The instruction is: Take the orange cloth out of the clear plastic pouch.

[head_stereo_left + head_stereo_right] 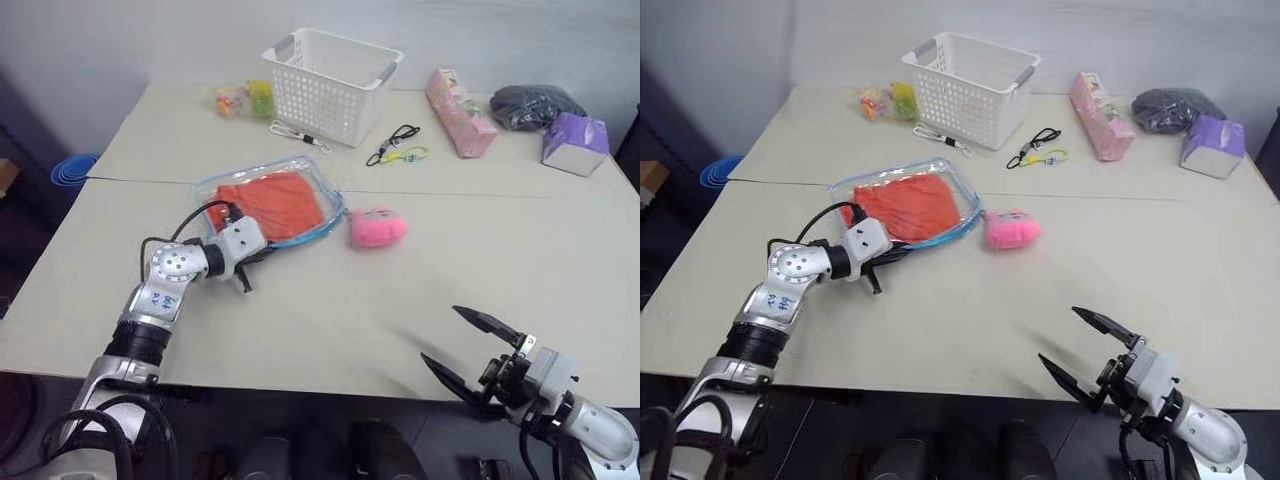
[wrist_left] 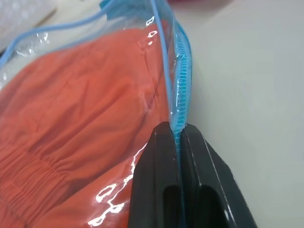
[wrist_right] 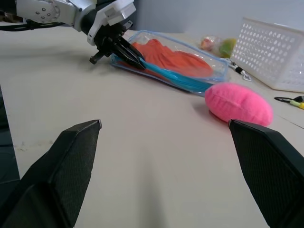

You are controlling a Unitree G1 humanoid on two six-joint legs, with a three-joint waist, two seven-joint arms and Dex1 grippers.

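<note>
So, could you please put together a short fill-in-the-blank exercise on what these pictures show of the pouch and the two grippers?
1. The left gripper is shut on the light blue ____ edge of the clear plastic pouch.
2. The orange cloth lies ____ the pouch.
3. The right gripper hangs with its jaws ____ over the table.
4. The pom-pom beside the pouch is ____ in colour.

Missing words: zipper; inside; open; pink

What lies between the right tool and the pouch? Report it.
Bare table, apart from the pink pom-pom, which sits ahead of the open right tool beside the pouch, as the right wrist view shows.
</note>
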